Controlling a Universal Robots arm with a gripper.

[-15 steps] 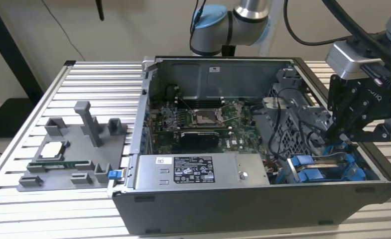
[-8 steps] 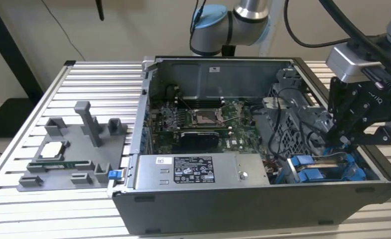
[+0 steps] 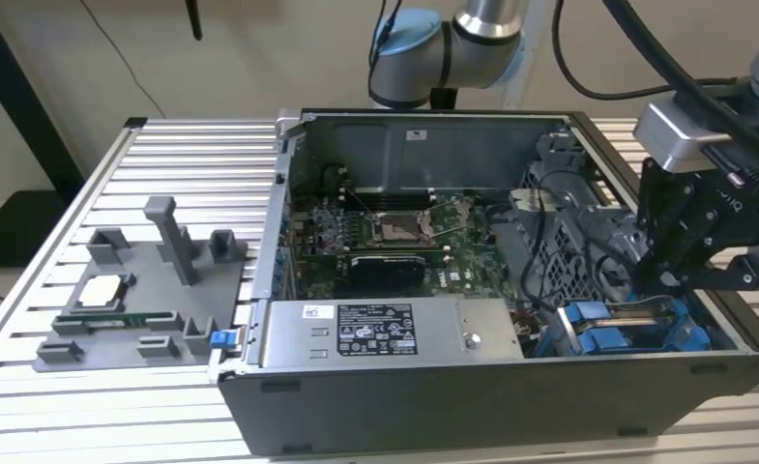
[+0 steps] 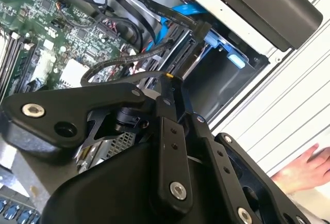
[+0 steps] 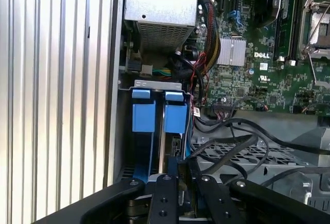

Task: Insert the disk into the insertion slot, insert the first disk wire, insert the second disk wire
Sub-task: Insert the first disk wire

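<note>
Jaws together at slot (image 3: 625, 329) (slatted table (image 3: 186, 155))

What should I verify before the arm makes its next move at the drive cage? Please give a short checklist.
1. Claw at the insertion slot: ok.
2. Disk in that slot: ok, its blue carrier sits inside.
3. Disk wires plugged in: cannot tell.
4. Black cables free of the claw: not ok, they lie close beside it.
5. People away: not ok, a hand is near the case.
</note>
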